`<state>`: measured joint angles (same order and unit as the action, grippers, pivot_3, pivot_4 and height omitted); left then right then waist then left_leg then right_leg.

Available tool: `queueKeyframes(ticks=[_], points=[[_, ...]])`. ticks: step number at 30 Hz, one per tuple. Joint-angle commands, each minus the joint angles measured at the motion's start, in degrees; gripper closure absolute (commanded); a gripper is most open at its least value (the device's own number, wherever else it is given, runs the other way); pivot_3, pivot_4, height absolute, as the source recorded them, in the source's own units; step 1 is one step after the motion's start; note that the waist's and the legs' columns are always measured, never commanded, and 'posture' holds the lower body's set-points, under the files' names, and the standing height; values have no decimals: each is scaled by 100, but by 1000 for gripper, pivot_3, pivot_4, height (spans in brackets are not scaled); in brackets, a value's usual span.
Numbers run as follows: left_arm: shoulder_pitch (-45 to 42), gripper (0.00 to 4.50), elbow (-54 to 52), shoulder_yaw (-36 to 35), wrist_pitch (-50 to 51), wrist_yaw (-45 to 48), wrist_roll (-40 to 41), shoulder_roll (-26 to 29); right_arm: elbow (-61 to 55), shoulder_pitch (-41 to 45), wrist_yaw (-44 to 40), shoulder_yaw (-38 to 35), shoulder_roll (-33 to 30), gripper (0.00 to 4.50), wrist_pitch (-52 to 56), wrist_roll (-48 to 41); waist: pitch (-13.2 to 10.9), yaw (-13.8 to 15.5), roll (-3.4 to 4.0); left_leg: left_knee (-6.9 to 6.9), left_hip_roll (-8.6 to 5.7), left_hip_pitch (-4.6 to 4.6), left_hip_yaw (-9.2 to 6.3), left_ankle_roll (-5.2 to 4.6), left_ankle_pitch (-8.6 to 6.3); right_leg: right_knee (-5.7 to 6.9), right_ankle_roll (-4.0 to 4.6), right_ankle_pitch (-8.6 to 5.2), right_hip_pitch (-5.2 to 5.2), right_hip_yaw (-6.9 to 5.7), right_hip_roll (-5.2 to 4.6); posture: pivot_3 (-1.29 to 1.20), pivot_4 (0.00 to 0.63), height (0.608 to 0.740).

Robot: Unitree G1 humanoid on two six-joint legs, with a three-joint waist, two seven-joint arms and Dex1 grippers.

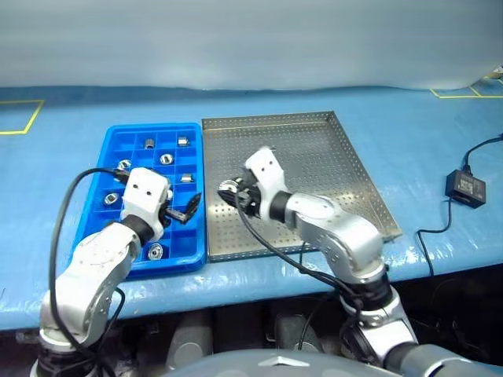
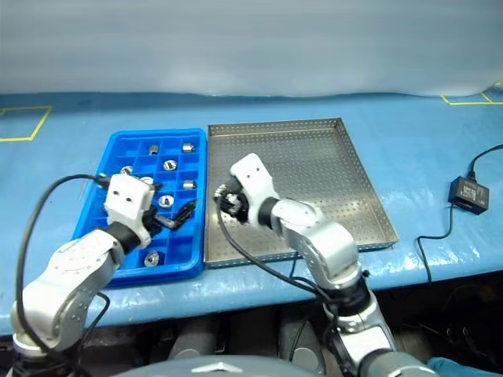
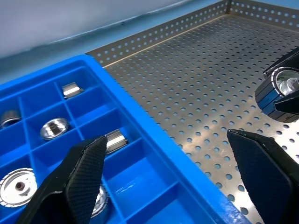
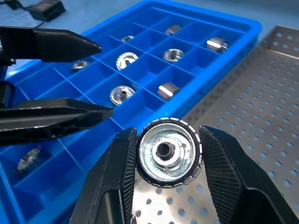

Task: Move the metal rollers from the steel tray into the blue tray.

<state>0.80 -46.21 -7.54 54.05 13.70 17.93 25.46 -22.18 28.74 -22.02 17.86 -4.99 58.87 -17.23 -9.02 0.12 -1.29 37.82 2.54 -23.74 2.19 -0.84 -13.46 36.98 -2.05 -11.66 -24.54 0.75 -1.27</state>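
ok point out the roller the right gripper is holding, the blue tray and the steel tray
roller [image 4: 169, 152], right wrist view, its ringed face around the centre hole
blue tray [image 1: 199, 192], left eye view, rim beside the steel tray
steel tray [image 1: 338, 169], left eye view, bare perforated floor

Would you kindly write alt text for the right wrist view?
The right gripper holds a shiny metal roller between its jaws, above the steel tray. Beyond, the blue tray holds more rollers, with the open left gripper over it.

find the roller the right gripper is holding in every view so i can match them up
Left eye view: held roller at the steel tray's near-left part, beside the blue tray.
Right eye view: same spot.
Left wrist view: far side, clamped.
Right wrist view: centre, between the fingers.
Shared landmark: the blue tray's edge.
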Motion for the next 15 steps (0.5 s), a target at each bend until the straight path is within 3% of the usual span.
queueKeyframes(ticks=[1, 11, 15], points=[[328, 0, -427, -354, 195, -180, -87, 22, 489, 374, -218, 351, 249, 2749, -575, 45, 0, 62, 0, -1, 0, -1, 1, 0, 0, -1, 0, 0, -1, 0, 0, 219, 150, 740], [873, 0, -949, -816, 431, -382, -18, -57, 1326, 456, -550, 873, 446, 2749, -1129, 207, -1, 460, -7, 2, 2, -4, -10, 2, 0, -4, 12, -7, 3, -18, -14, 300, 150, 740], [781, 0, -903, -706, 460, -380, 5, -39, 1316, 426, -518, 876, 437, 1409, -1235, 306, -1, 497, -7, 2, 1, -3, -12, 3, 2, -4, 13, -7, 2, -22, -13, 289, 150, 740]])
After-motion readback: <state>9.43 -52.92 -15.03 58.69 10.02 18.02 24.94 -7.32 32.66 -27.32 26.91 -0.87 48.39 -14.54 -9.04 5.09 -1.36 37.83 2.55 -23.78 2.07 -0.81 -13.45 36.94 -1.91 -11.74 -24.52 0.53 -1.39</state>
